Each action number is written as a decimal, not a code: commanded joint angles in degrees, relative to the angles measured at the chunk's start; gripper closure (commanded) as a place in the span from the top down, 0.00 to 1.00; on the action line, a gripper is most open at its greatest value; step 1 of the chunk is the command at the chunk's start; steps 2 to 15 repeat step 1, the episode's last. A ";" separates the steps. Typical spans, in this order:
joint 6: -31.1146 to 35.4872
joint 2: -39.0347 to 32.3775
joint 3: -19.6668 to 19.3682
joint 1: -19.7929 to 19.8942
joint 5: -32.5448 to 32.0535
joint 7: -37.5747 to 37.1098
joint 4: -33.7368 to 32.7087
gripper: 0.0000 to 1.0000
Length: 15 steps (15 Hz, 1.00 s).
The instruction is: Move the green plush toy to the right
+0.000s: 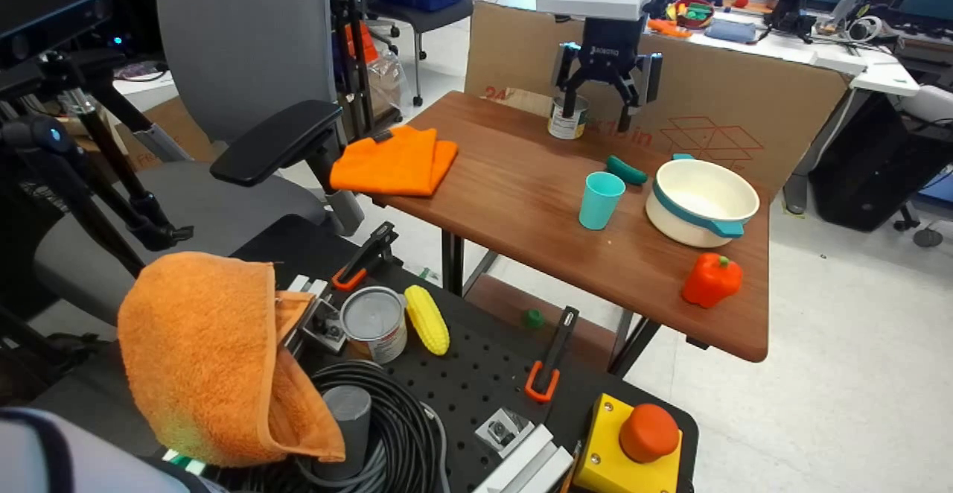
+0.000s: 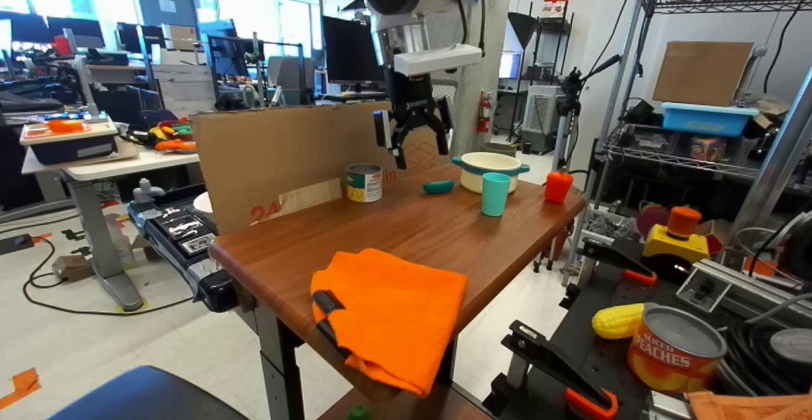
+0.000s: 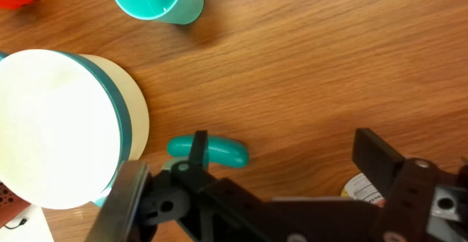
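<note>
I see the brown wooden table (image 1: 514, 210) under the end effector (image 1: 597, 113), with a cardboard panel (image 2: 254, 160) standing behind it. Bright windows (image 2: 254, 7) glow far past the end effector; well apart from it, a grey chair (image 1: 246, 53) stands. Pale floor (image 1: 856, 307) lies below.

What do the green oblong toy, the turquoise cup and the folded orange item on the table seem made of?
Green toy: probably plastic or rubber, glossy; highlights and no pile show in the wrist view.
Cup: likely plastic, softly glossy; a thin rim and a small glint inside.
Folded orange item: apparently matte fabric; soft folds, no shine.
</note>
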State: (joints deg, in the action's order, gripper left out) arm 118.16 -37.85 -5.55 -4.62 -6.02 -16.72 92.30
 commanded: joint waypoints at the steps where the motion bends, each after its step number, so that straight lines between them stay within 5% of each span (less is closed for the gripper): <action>1: -0.17 -0.29 0.28 0.21 -0.17 -0.08 -0.31 1.00; 15: -0.17 -0.29 0.28 0.21 -0.17 -0.08 -0.31 1.00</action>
